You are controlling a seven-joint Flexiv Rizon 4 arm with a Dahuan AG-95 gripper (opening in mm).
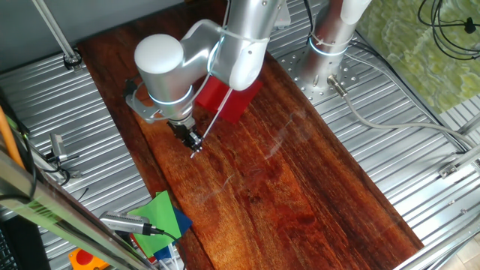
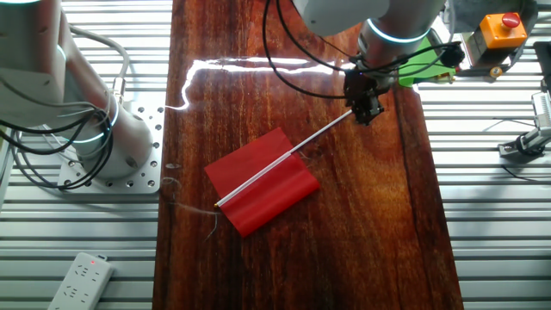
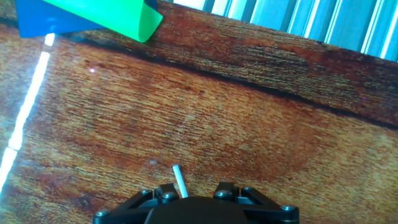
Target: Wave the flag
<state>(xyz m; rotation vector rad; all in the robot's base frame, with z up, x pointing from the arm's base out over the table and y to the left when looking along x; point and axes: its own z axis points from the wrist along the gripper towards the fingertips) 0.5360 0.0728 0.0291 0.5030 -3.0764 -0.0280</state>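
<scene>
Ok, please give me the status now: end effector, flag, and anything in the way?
End effector down at the free end of the stick, grip not confirmed. Flag flat on the wooden board. Green paper off to the side, path unobstructed.

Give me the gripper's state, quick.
Gripper: part open around the end of the white stick of the flag, whose red cloth lies on the wooden table.

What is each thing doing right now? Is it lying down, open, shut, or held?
flag: red cloth flat on the wooden board, not lifted.
stick: slanted, its end at the tool.
tool: low over the board, part open at the stick's end.
green paper: lying at the board's edge, curled corner.
</scene>
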